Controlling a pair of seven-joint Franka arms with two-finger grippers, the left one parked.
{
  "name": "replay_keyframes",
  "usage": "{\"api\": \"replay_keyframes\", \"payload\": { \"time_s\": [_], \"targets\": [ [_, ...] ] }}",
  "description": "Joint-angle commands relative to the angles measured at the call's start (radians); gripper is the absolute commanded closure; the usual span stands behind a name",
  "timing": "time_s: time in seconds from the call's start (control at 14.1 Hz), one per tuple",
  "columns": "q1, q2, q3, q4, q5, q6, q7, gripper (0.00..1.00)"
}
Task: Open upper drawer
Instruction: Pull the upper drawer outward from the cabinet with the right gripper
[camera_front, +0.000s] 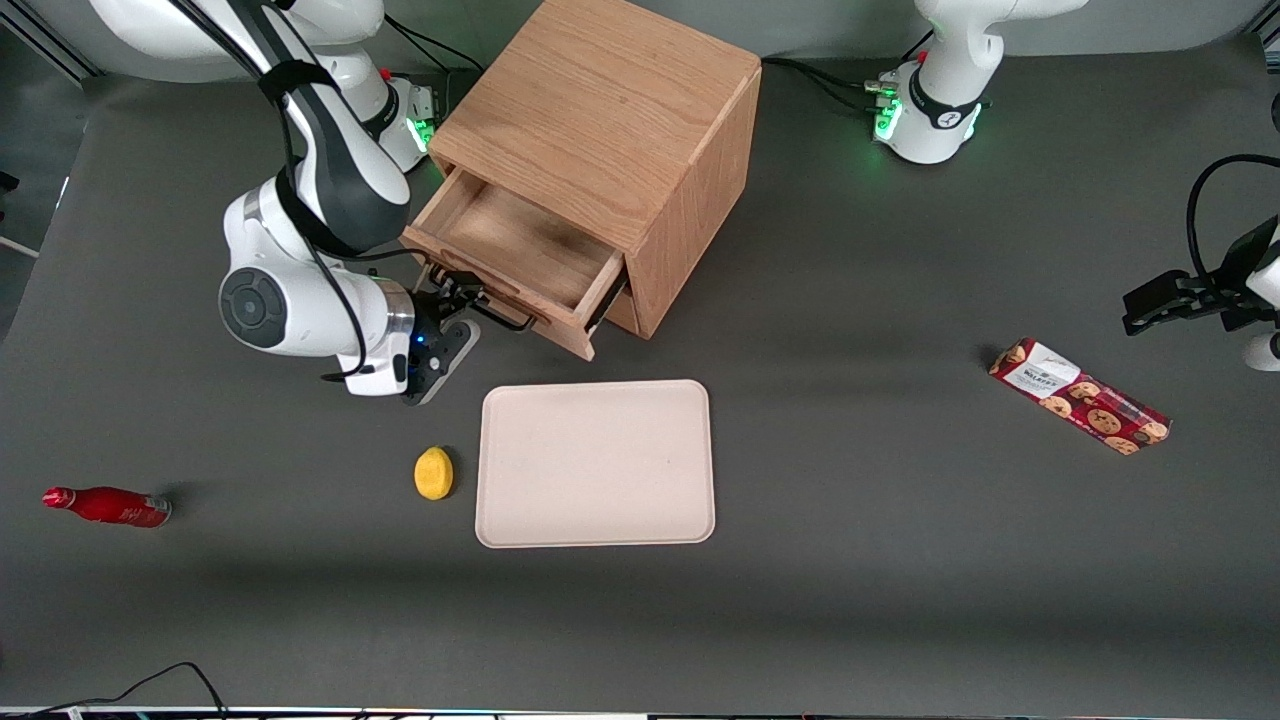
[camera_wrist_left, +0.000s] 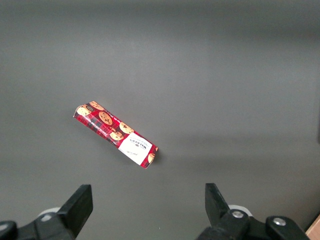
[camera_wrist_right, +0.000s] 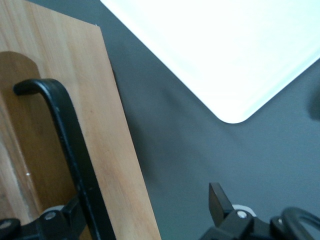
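You see the shallow light-oak wooden upper drawer (camera_front: 515, 255) pulled well out of the oak cabinet (camera_front: 610, 130), its inside bare. Your pincer (camera_front: 462, 300) sits at the drawer's front, spread wide, with the thin black metal bar handle (camera_wrist_right: 70, 145) between its fingers (camera_wrist_right: 220, 202). From the pincer, the pale rectangular tray (camera_front: 596, 463) lies on the dark desk (camera_front: 850, 560) at about four o'clock.
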Motion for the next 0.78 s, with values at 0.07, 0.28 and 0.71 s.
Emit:
{"api": "replay_keyframes", "payload": {
  "time_s": [0.07,0.28,0.71],
  "targets": [
    [0.001,0.054,-0.023,0.074,-0.047,-0.015,-0.041,0.0],
    [0.001,0.083,-0.04,0.126,-0.071,-0.035,-0.067,0.0],
    [0.002,0.17,-0.129,0.279,-0.131,-0.088,-0.155,0.0]
  ]
}}
